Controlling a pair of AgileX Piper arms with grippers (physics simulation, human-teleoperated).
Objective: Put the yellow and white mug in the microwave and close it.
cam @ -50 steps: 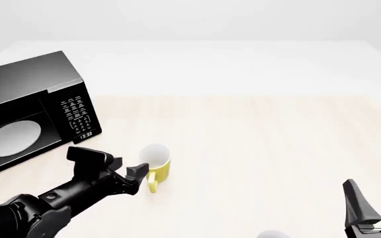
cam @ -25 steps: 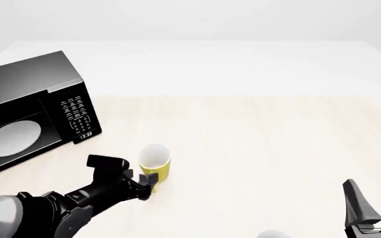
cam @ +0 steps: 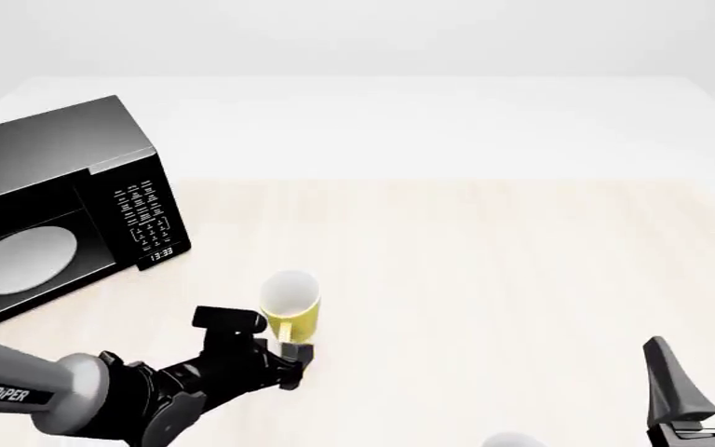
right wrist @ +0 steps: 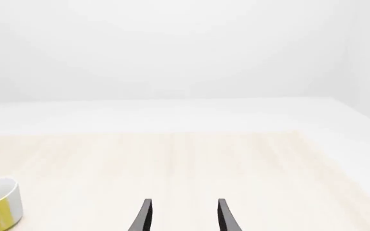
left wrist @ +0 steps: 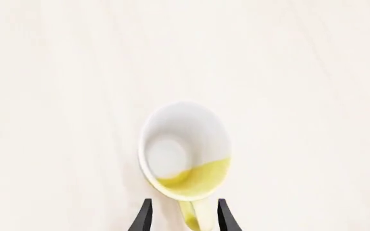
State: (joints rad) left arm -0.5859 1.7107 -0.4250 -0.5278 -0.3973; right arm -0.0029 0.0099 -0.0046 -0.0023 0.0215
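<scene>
Nearest me, the right gripper (cam: 706,382) stood parked at the pale wooden table's (cam: 494,279) front edge, fingers apart and empty. One yellow and white mug (cam: 290,305) stood upright on the table, mouth up, its handle pointing back toward the arms. The left gripper (left wrist: 184,216) hung over it, its fingers spread either side of that handle; whether they touched it I couldn't tell. Farther left sat one microwave (cam: 60,209), turntable plate (cam: 22,261) showing. Beyond lay plain white walls.
</scene>
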